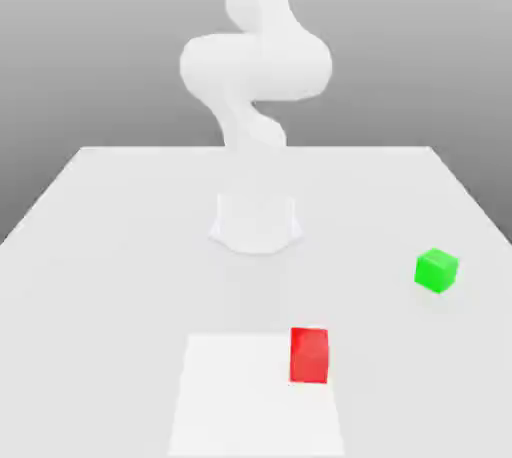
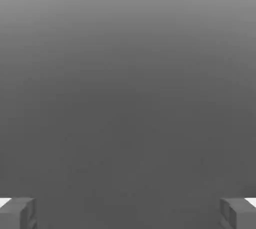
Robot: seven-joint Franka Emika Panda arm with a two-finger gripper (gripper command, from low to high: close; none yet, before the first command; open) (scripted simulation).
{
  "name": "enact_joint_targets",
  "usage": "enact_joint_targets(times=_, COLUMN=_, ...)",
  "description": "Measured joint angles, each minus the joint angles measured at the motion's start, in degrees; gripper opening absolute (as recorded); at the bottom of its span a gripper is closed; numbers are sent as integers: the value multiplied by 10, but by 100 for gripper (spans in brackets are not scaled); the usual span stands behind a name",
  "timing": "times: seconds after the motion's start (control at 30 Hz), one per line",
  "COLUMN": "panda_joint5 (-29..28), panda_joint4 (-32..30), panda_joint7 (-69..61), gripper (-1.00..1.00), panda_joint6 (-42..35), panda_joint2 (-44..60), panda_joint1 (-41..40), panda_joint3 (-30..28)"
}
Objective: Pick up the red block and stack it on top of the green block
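The arm (image 1: 255, 76) rises from its round base (image 1: 256, 223) near the middle of the worktop (image 1: 100, 246) and is cut off at the upper edge of the exterior view; it is pale and stands out against the grey backdrop, but its links are hard to tell apart. In the hand view the end effector (image 2: 128, 213) shows as 2 grey fingertips (image 2: 17, 213) at opposite sides of the frame, cut off at the edge, standing wide apart with nothing between them; behind them lies plain grey.

The red block (image 1: 309, 355) sits on the worktop in front of the base, toward the exterior view's right, at the edge of a brighter white rectangular patch (image 1: 240, 396) that is cut off by the lower edge. The green block (image 1: 436, 271) rests farther to the exterior view's right, well apart from the red block. Both cubes are plain, with no readable writing.
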Motion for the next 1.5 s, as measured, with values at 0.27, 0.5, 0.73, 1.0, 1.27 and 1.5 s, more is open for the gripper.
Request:
enact_joint_targets(times=0.27, panda_joint5=0, panda_joint4=-109, panda_joint7=55, gripper=0, panda_joint6=106, panda_joint2=171, panda_joint1=0, panda_joint3=42)
enact_joint_targets(times=0.5, panda_joint5=-2, panda_joint4=-204, panda_joint7=106, gripper=0, panda_joint6=201, panda_joint2=322, panda_joint1=8, panda_joint3=69)
enact_joint_targets(times=0.73, panda_joint5=-29, panda_joint4=-248, panda_joint7=153, gripper=0, panda_joint6=306, panda_joint2=468, panda_joint1=23, panda_joint3=66)
enact_joint_targets(times=1.0, panda_joint5=-66, panda_joint4=-238, panda_joint7=181, gripper=-100, panda_joint6=371, panda_joint2=545, panda_joint1=52, panda_joint3=30)
enact_joint_targets(times=1.27, panda_joint5=-18, panda_joint4=-251, panda_joint7=146, gripper=-100, panda_joint6=295, panda_joint2=455, panda_joint1=39, panda_joint3=54)
enact_joint_targets(times=1.5, panda_joint5=20, panda_joint4=-269, panda_joint7=217, gripper=-100, panda_joint6=240, panda_joint2=382, panda_joint1=115, panda_joint3=108)
